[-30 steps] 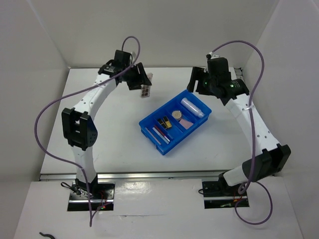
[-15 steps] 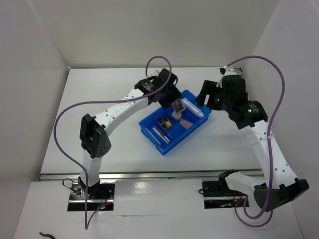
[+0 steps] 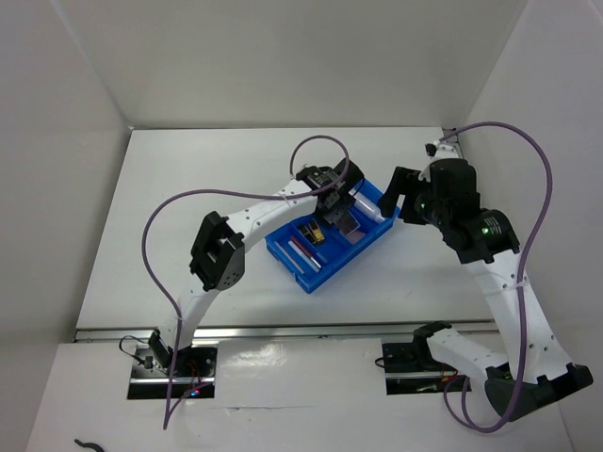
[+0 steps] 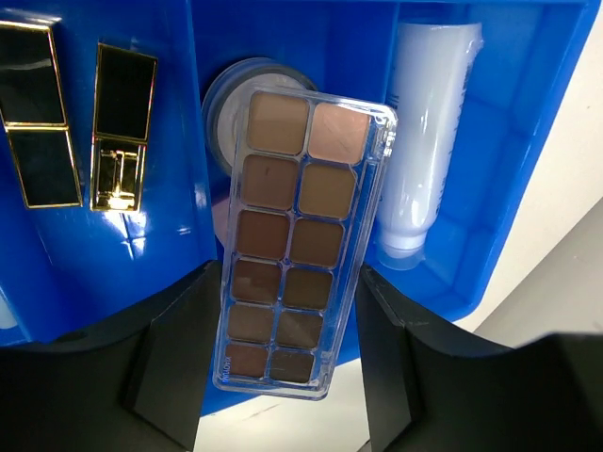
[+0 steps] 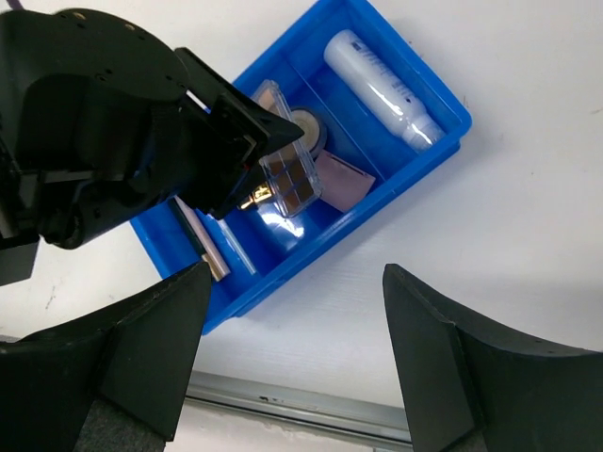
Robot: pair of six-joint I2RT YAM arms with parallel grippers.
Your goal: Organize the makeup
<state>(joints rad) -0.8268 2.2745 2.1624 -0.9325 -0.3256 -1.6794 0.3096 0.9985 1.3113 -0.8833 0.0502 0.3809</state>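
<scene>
Left gripper (image 4: pixel 287 282) is clamped on the brown eyeshadow palette (image 4: pixel 300 235), one finger on each long edge. It holds the palette over the middle compartment of the blue bin (image 4: pixel 528 141), above the round compact (image 4: pixel 226 94). The palette is a clear plastic case with twelve pans in two rows of six, pale tan at its free end and dark brown toward the gripper. A white tube (image 4: pixel 429 122) lies in the bin's far-right compartment, and black-gold cases (image 4: pixel 122 122) lie toward its near-left. The right gripper (image 5: pixel 297 320) hangs with jaws apart and empty, just right of the bin.
</scene>
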